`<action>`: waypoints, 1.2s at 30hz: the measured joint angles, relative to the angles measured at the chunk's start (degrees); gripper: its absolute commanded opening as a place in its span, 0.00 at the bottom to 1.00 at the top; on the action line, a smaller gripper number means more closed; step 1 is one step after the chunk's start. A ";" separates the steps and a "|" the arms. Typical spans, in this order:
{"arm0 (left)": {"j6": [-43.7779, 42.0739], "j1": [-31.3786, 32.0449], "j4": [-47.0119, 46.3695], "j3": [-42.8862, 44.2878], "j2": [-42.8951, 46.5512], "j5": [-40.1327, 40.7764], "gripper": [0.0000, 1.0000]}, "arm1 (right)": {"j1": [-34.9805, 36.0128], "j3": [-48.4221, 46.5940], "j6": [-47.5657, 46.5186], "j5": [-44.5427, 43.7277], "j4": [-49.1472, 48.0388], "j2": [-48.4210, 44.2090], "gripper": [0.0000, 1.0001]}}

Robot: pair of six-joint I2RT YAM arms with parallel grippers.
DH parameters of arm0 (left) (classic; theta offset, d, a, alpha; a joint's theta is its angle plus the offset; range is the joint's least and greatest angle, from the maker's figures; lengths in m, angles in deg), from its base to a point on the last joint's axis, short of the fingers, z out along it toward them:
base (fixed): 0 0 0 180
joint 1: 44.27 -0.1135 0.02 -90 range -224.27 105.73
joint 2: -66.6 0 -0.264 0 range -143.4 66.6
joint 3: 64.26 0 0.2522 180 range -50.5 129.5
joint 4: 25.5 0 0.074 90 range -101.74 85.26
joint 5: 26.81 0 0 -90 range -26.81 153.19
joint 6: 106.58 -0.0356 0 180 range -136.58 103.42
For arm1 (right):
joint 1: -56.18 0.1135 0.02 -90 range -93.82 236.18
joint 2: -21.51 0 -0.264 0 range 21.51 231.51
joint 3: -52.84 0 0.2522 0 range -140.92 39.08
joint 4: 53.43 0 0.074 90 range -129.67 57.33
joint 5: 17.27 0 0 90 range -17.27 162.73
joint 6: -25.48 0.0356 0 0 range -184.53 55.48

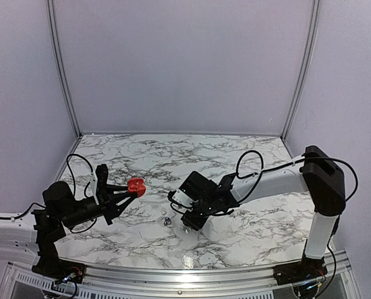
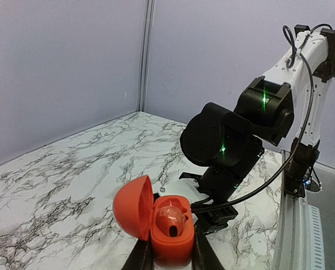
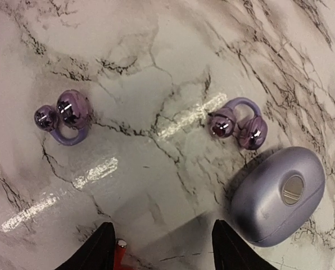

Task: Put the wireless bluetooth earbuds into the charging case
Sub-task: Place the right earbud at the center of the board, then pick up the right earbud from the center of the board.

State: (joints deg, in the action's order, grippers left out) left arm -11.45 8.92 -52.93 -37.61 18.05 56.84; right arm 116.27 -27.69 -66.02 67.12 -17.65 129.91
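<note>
Marble-veined table (image 1: 248,156) beneath two black-and-white arms. Found the left gripper (image 1: 131,189) up off the surface on the left side, pinching a red charging case (image 2: 170,239) between its fingers (image 2: 140,256). Saw that case held upright, its rounded lid swung open on a hinge and tipped away to the left in the left wrist view. Noted one red earbud (image 2: 170,216), glossy, seated in the open lower shell. Could not tell whether a second bud sat beside it. Saw the right arm (image 2: 229,140) opposite, bent down toward the marble near the middle of the table.

Found the right gripper (image 3: 164,253) aimed down at a slant at the tabletop, its fingers (image 3: 97,250) spread wide apart and clasping nothing between them. Caught a small red-and-silver speck (image 3: 119,252) just beside one finger at the bottom edge of the right wrist view; too cut off to identify.

Found, on the bare marble below that gripper, a closed silvery-lilac case (image 3: 279,194), pebble-shaped, with a pale oval patch on top. Saw the first purplish earbud (image 3: 239,122), glossy with a loop hook, lying just beside the closed case with a thin gap between them. Saw the second purplish earbud (image 3: 63,115), same shape, lying well apart on the opposite side of the view. Saw both buds outside any case and clear of both grippers.
</note>
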 measured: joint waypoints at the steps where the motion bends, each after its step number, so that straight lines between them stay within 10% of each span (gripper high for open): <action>1: 0.00 0.00 0.00 0.00 0.00 0.00 0.00 | -0.15 -0.20 0.04 -0.17 0.00 0.15 0.59; 20: 0.02 0.00 0.00 0.00 -0.02 0.02 0.00 | -3.52 7.04 -4.48 11.54 -1.99 -13.05 0.55; 36: 0.72 0.00 0.02 0.00 -0.02 -0.20 0.00 | 3.02 4.70 -12.48 2.60 3.87 -6.05 0.50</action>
State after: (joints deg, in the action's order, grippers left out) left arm -10.73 8.92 -52.91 -37.61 18.02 56.64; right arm 119.29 -22.99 -78.50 69.72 -13.78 123.85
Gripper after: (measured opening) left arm 0.209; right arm 0.506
